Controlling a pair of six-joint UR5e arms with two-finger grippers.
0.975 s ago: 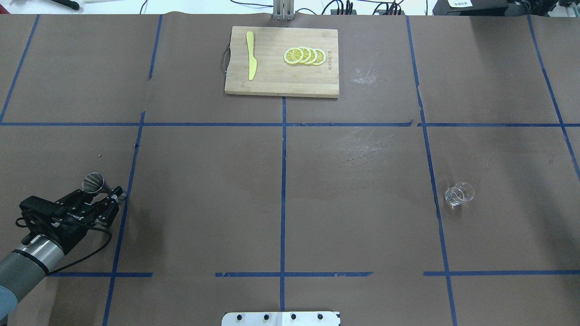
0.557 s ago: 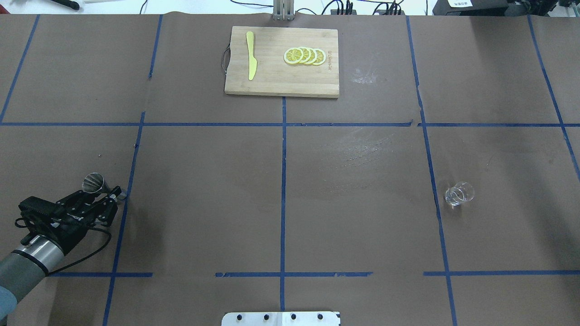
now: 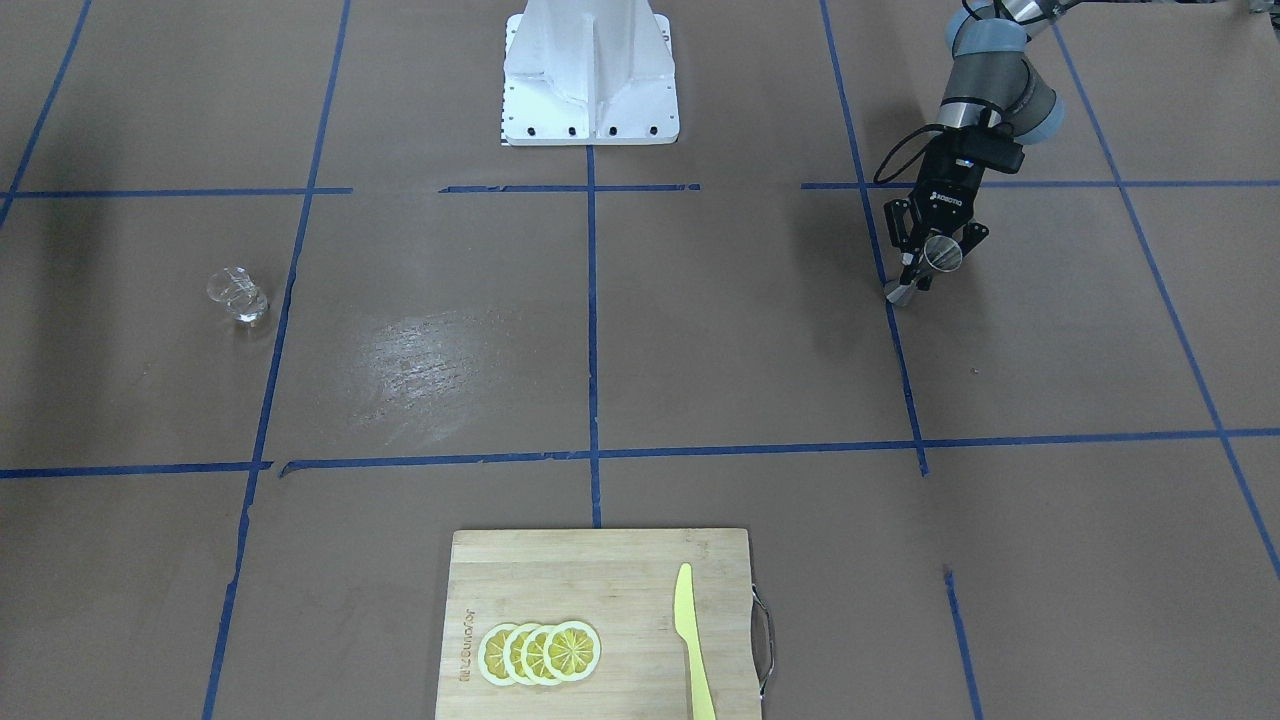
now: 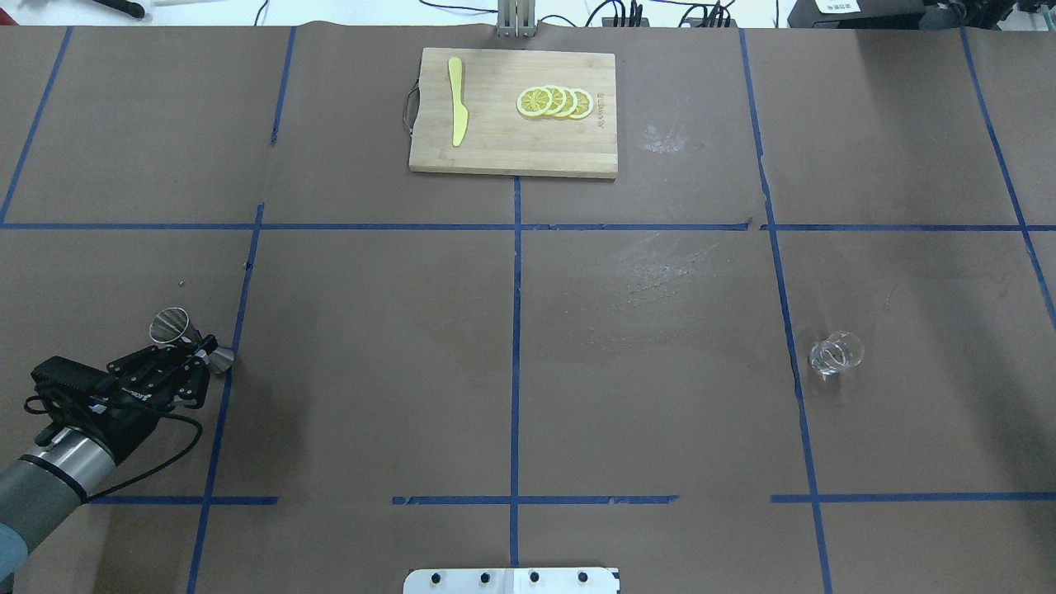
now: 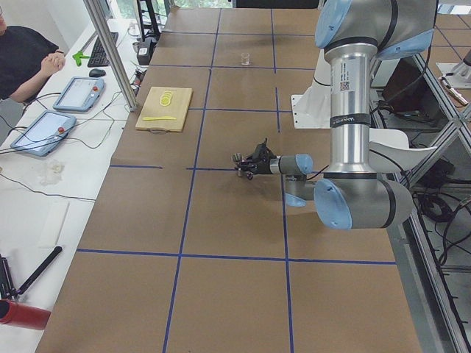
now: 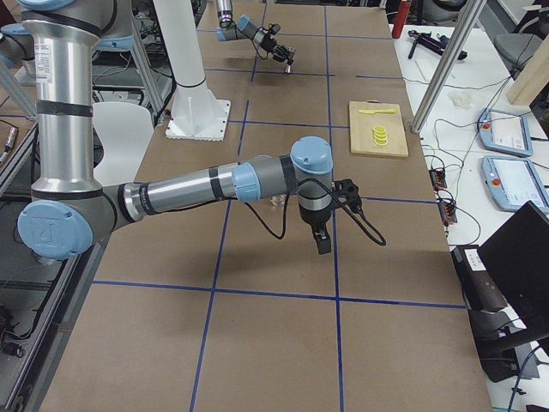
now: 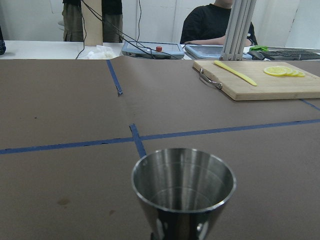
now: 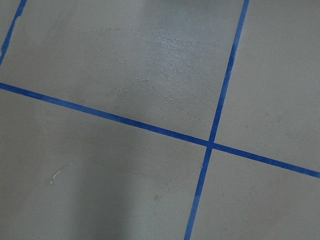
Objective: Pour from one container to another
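The steel jigger is at the table's left, its open mouth filling the bottom of the left wrist view. My left gripper is shut on its narrow waist, with the base cone sticking out past the fingers; the front view shows the same grip on the jigger. The clear glass cup stands alone at the right, also seen as the cup, far from both grippers. My right gripper hangs above the table near the cup; it is wide open.
A wooden cutting board with lemon slices and a yellow knife lies at the far middle. The robot's white base plate is at the near edge. Seated people and tablets are beyond the far edge.
The left gripper's fingers have closed onto the jigger's waist, and the jigger's base cone now shows past the fingertips. The glass cup has not moved.
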